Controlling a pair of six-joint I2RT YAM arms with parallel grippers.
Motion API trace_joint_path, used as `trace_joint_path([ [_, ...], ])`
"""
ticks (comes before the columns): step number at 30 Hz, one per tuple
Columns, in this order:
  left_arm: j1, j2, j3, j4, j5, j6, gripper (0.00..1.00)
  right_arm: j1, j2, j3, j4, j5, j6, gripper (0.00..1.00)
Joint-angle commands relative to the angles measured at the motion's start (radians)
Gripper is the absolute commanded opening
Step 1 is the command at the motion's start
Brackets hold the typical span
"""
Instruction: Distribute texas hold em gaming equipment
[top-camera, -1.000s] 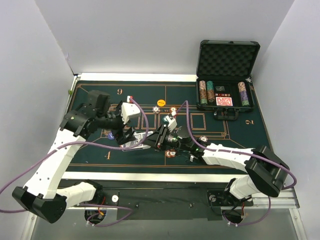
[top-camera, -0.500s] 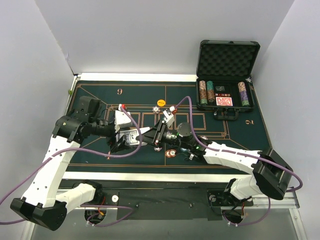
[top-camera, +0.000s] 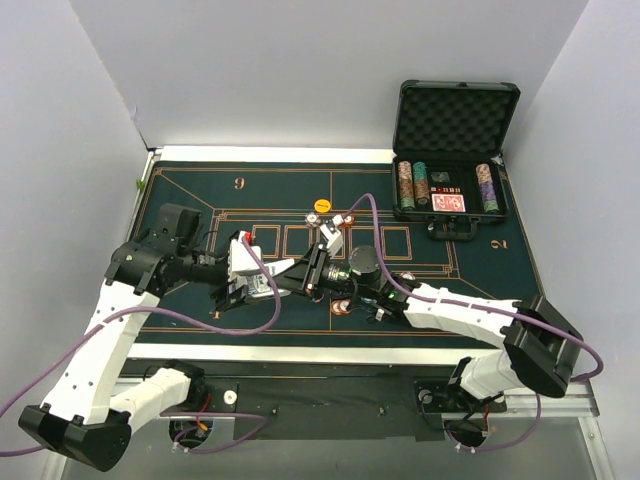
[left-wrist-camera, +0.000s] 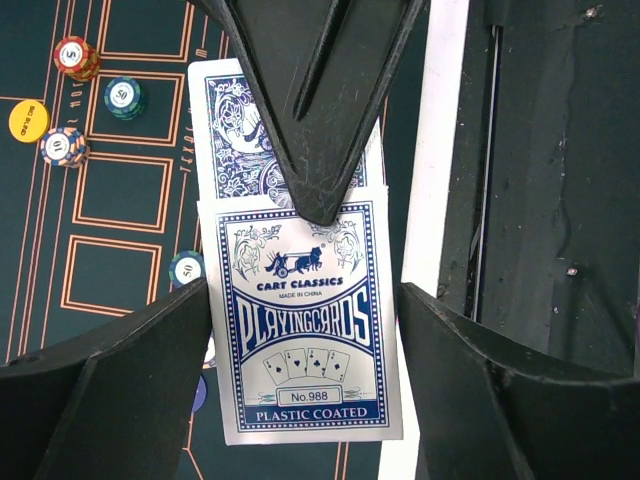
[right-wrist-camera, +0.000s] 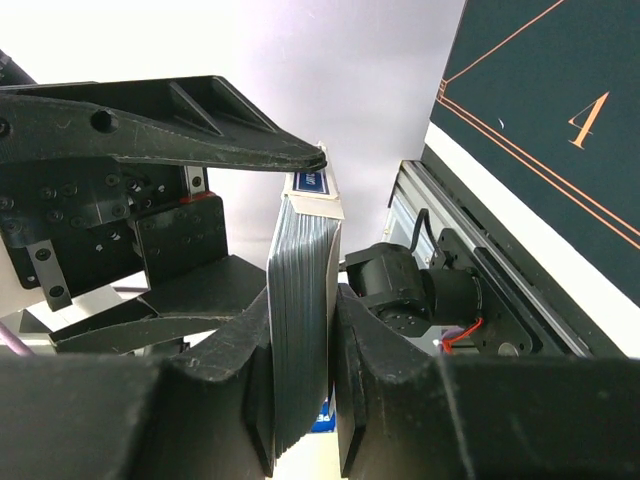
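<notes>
Several chips (left-wrist-camera: 124, 97) dot green felt (top-camera: 200, 190) between white walls (top-camera: 300, 70).

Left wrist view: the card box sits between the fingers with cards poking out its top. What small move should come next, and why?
Probably draw the left gripper straight back, away from the right gripper, to slide the card box off. Its fingers sit against both side edges of the box, and the right gripper clamps the blue-backed deck, which stands partly out of it.

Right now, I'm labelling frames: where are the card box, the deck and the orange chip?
card box (left-wrist-camera: 310, 340), left wrist view, printed front.
deck (right-wrist-camera: 300, 320), right wrist view, card edges.
orange chip (left-wrist-camera: 28, 120), left wrist view, its face.
</notes>
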Motion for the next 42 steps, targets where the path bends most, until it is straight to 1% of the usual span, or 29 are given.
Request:
trace_joint_path([
  [1, -0.002, -0.018, -0.021, 0.014, 0.019, 0.018, 0.83, -0.002, 0.011, 0.055, 0.108, 0.024, 0.021, 0.06],
  [6, -0.002, -0.029, -0.05, 0.04, -0.012, -0.003, 0.84, 0.009, 0.033, 0.062, 0.142, 0.024, 0.039, 0.06],
  [13, -0.002, -0.035, -0.075, 0.089, -0.049, -0.035, 0.88, 0.023, 0.05, 0.071, 0.145, 0.025, 0.047, 0.06],
  [23, 0.018, -0.026, -0.079, 0.111, -0.047, -0.077, 0.86, 0.03, 0.05, 0.074, 0.13, 0.03, 0.038, 0.05],
  [27, 0.024, -0.014, -0.061, 0.103, -0.027, -0.083, 0.82, 0.035, 0.051, 0.08, 0.112, 0.033, 0.027, 0.05],
  [29, 0.024, 0.003, -0.046, 0.074, -0.018, -0.063, 0.73, 0.033, 0.053, 0.08, 0.116, 0.033, 0.027, 0.05],
  [30, 0.026, 0.008, -0.038, 0.041, -0.012, -0.051, 0.71, 0.035, 0.051, 0.078, 0.116, 0.034, 0.028, 0.05],
  [31, 0.026, 0.02, -0.027, 0.022, 0.0, -0.019, 0.66, 0.033, 0.053, 0.08, 0.115, 0.034, 0.028, 0.05],
  [34, 0.027, 0.035, -0.013, -0.035, 0.01, 0.017, 0.61, 0.035, 0.051, 0.078, 0.116, 0.031, 0.03, 0.06],
  [35, 0.029, 0.039, -0.01, -0.045, 0.019, 0.021, 0.58, 0.035, 0.054, 0.077, 0.118, 0.03, 0.028, 0.11],
  [36, 0.03, 0.039, -0.009, -0.049, 0.022, 0.023, 0.58, 0.035, 0.054, 0.075, 0.122, 0.027, 0.031, 0.14],
  [37, 0.032, 0.04, -0.007, -0.055, 0.026, 0.029, 0.55, 0.035, 0.054, 0.074, 0.122, 0.022, 0.031, 0.24],
  [38, 0.033, 0.04, -0.007, -0.058, 0.028, 0.033, 0.53, 0.032, 0.054, 0.072, 0.115, 0.022, 0.027, 0.29],
  [39, 0.033, 0.042, -0.006, -0.065, 0.031, 0.038, 0.51, 0.032, 0.05, 0.068, 0.107, 0.019, 0.025, 0.39],
  [41, 0.036, 0.043, -0.004, -0.075, 0.033, 0.043, 0.47, 0.024, 0.039, 0.052, 0.085, 0.019, 0.015, 0.47],
  [42, 0.036, 0.045, -0.003, -0.078, 0.037, 0.052, 0.46, 0.02, 0.036, 0.048, 0.076, 0.021, 0.013, 0.49],
])
